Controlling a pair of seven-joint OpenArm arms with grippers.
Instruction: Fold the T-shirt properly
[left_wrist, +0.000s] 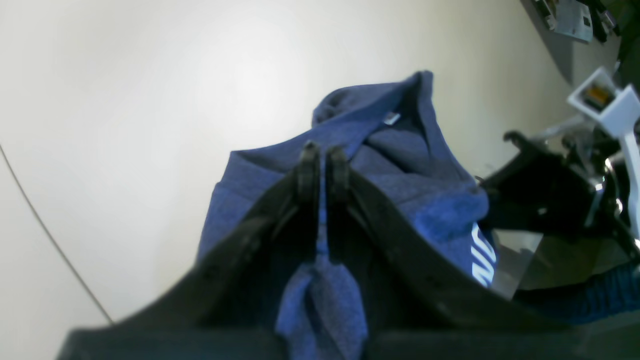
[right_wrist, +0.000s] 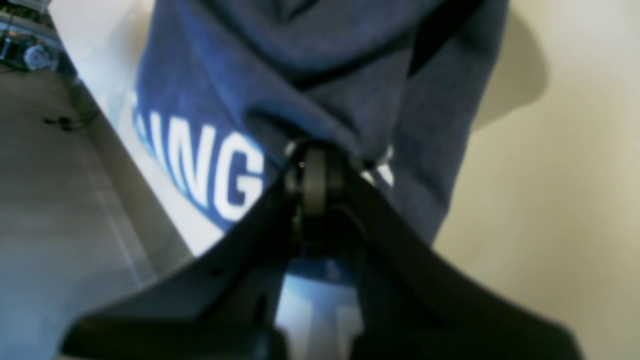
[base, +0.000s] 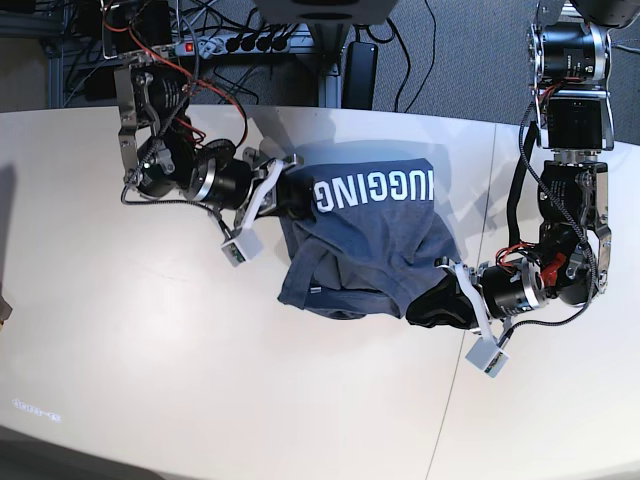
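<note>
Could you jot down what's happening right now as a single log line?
stage: mid-fold | T-shirt: bunched, lettering up | left gripper: jaws shut on fabric | right gripper: jaws shut on fabric

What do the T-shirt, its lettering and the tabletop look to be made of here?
T-shirt: soft knit, probably cotton; heathered blue-grey, it drapes in limp folds where the left gripper and right gripper pinch it. Lettering: flat, opaque white print, likely ink or transfer; crisp edges, no raised stitching visible. Tabletop: smooth cream board, perhaps laminate; it shows a soft sheen and a thin seam line.
</note>
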